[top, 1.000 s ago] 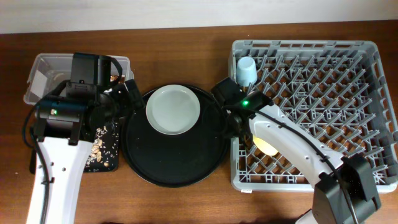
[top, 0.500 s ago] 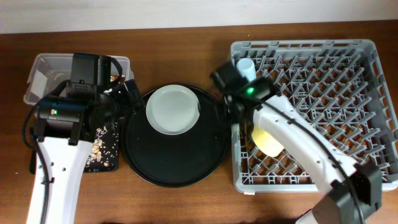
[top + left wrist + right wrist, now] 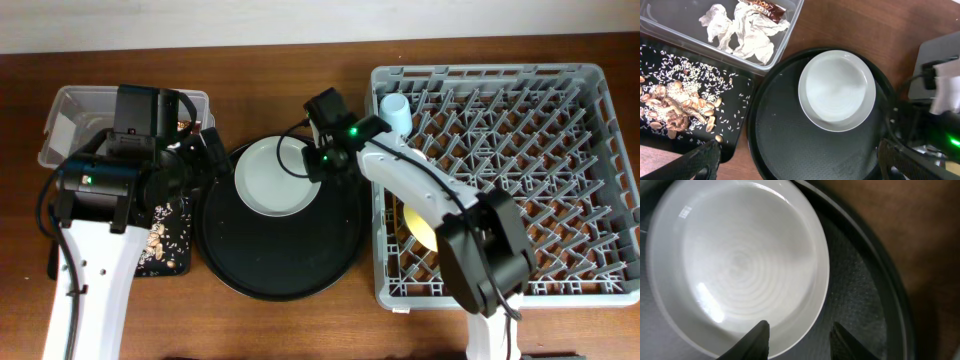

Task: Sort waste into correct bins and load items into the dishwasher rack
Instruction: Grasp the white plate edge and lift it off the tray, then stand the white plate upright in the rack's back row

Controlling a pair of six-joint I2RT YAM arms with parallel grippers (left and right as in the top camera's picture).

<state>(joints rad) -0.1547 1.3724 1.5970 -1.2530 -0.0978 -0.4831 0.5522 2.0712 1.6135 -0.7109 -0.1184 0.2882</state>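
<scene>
The pale grey-green plate (image 3: 277, 176) lies on the large round black tray (image 3: 285, 265); it also shows in the left wrist view (image 3: 837, 90) and the right wrist view (image 3: 740, 265). My right gripper (image 3: 800, 332) is open, its fingers straddling the plate's right rim (image 3: 318, 168). My left gripper (image 3: 800, 162) is open and empty, above the round tray's left part. The clear tub (image 3: 670, 27) holds the crumpled napkin (image 3: 747, 32) and the gold-brown wrapper (image 3: 765, 7). The shallow black tray (image 3: 735, 100) holds food scraps (image 3: 675, 107) and rice. The grey rack (image 3: 520, 180) holds the light-blue cup (image 3: 394, 112) and the yellow bowl (image 3: 422, 230). The pink cup and chopsticks are hidden.
The round black tray sits between the bins on the left and the rack on the right. Brown wooden table (image 3: 290, 60) shows behind the tray. My left arm (image 3: 95, 250) covers much of the shallow black tray in the overhead view.
My right arm has swung left, from the rack's left edge over the round tray to the plate's right rim. The left arm has not moved.
</scene>
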